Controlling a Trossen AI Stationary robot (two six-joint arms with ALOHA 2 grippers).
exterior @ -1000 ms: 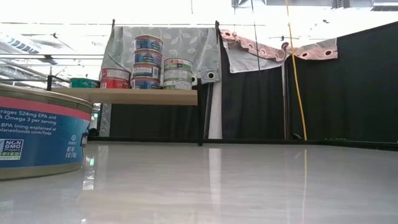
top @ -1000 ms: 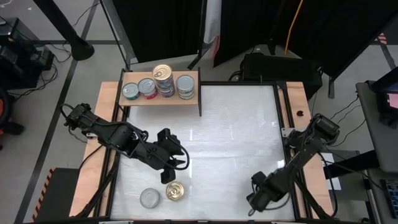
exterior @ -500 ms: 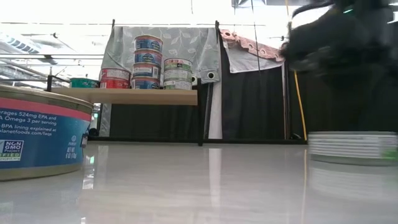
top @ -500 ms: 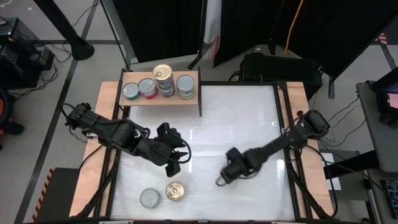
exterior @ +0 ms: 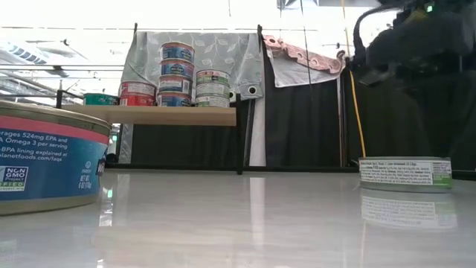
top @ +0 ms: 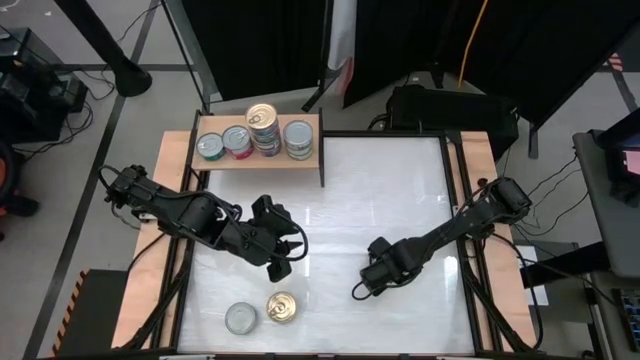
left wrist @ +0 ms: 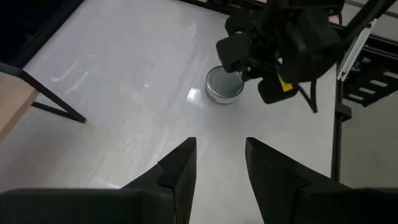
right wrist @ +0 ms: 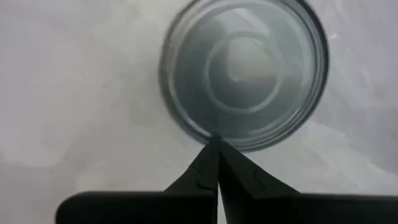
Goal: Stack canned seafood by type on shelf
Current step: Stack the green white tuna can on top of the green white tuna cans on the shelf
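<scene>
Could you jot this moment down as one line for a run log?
left claw: open, empty, over table | right claw: shut, tips at silver can | shelf: cans stacked | two cans near front

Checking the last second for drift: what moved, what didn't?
The right hand swung from the table's near right corner toward the middle, shut, fingertips against a can it seems to have pushed there. The left hand shifted slightly sideways, still high by the two near cans. Shelf stacks unchanged.
</scene>
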